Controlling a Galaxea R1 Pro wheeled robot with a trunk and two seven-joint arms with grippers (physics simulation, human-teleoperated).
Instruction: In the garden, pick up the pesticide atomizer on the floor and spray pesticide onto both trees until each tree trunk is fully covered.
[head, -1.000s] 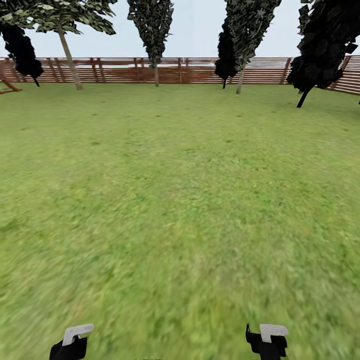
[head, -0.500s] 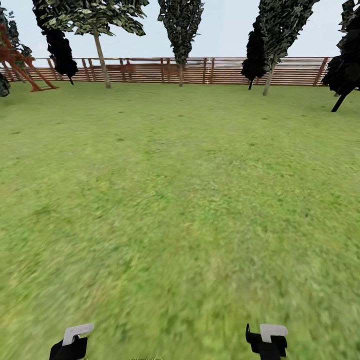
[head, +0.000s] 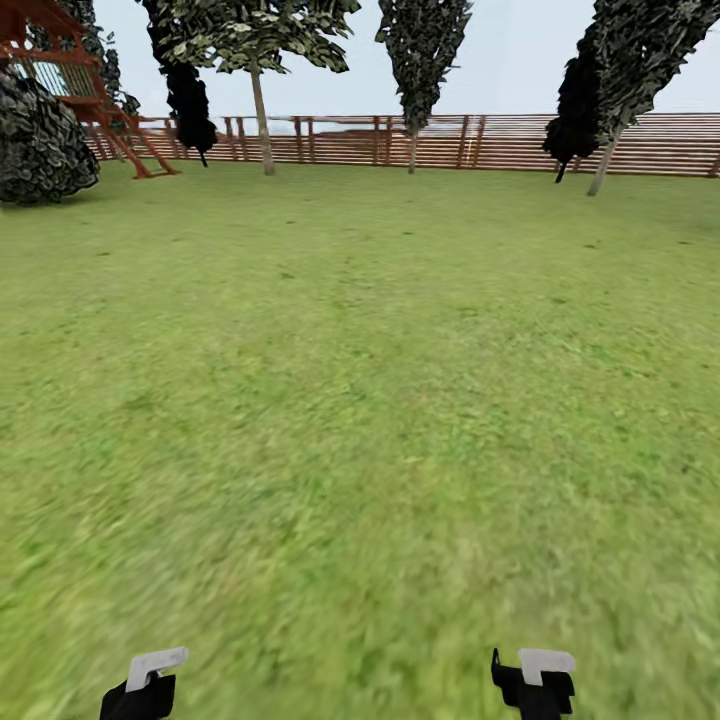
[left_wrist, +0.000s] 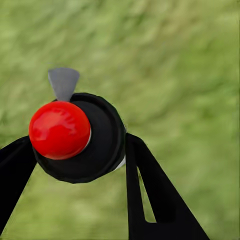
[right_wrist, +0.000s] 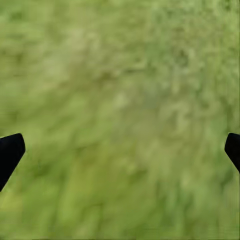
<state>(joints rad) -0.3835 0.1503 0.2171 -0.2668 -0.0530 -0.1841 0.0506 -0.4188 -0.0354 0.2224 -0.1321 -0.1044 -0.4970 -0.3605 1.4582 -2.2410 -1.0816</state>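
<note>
A wide green lawn (head: 360, 400) fills most of the frame, edged along the top by a brown slatted fence (head: 500, 142) under a pale sky (head: 510, 60), with a red-brown wooden frame (head: 90, 110) and a round dark bush (head: 40, 145) at the upper left.

Green lawn (head: 360, 380), brown fence (head: 500, 145), dark foliage under a pale sky.

The grass is mottled yellow-green. The fence has reddish-brown horizontal slats, and a red-orange wooden frame (head: 95, 100) stands by a dark grey-speckled bush (head: 40, 145). The trees (head: 420, 50) carry dark green, near-black leaves on pale grey-brown trunks (head: 262, 125). The pesticide atomizer (left_wrist: 95, 137) is black with a glossy red knob and a small grey tab (seen in the left wrist view). Both arms' fingers are black, capped white in the head view.
</note>
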